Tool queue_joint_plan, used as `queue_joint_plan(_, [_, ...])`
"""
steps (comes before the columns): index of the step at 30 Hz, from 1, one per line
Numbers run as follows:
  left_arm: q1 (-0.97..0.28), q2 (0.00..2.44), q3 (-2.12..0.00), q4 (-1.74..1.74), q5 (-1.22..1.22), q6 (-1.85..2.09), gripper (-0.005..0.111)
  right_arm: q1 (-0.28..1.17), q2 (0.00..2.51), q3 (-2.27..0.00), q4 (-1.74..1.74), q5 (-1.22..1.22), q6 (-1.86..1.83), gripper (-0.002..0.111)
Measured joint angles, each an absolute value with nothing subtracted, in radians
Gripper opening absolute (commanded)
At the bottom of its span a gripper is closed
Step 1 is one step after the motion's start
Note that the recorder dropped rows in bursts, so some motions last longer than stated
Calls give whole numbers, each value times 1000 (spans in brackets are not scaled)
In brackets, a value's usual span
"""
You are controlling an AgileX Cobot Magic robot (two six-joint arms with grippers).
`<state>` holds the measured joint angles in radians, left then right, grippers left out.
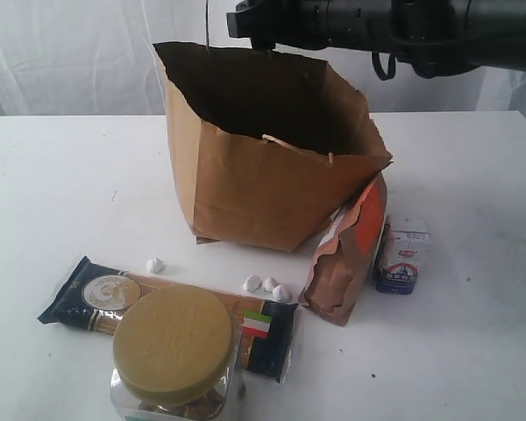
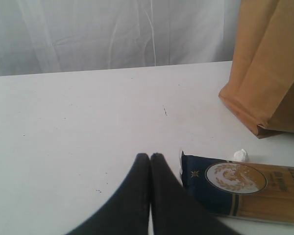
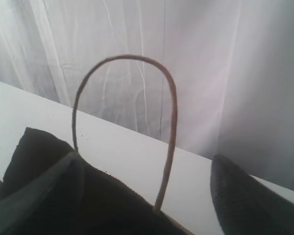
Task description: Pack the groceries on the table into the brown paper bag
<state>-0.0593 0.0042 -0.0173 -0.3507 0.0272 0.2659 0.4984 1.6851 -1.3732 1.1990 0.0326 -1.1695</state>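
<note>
**PACKING IN PROGRESS: FOUR ITEMS ON THE TABLE, NEITHER GRIPPER LOADED**

1. Nearest the exterior camera stands the clear jar with wide tan lid (image 1: 173, 346), upright. It overlaps the view of the navy spaghetti packet (image 1: 86, 298), which lies flat just behind it.
2. The left gripper (image 2: 150, 159) is held well above the table (image 1: 53, 175). Its fingers are pressed together with nothing between them.
3. Small white bits (image 1: 155, 264) lie past the packet. They are not part of the load.
4. The orange-brown pouch (image 1: 346, 259) leans against the front corner of the brown paper bag (image 1: 245, 189). The small white-blue carton (image 1: 403, 254) stands upright just beside the pouch.
5. The bag stands open. Its interior is dark, so its contents cannot be made out.
6. The right gripper (image 3: 127, 147) sits above the bag's far rim with its jaws spread. The bag handle (image 3: 171, 122) loops up between them, unclamped; contact cannot be confirmed.

Assessment: the task appears to be partway through, between picks. The next pick calls for:
- left gripper: open the fingers before taking the packet;
- jar: use a wide opening to span the lid;
- pouch: lift carefully so the bag is not disturbed.
</note>
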Motion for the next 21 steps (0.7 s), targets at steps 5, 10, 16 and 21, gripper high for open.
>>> queue_joint_plan(5, [-59, 4, -17, -351, 27, 266, 0, 498, 1681, -1373, 1195, 142, -1166, 68])
queue_joint_plan(10, [-59, 4, -17, -351, 27, 266, 0, 498, 1656, -1373, 1118, 285, -1195, 68])
queue_joint_plan(16, [-59, 4, -17, -351, 27, 266, 0, 498, 1574, -1382, 865, 448, -1197, 68])
queue_joint_plan(21, [-75, 4, -17, -351, 27, 266, 0, 498, 1530, -1384, 660, 716, -1199, 68])
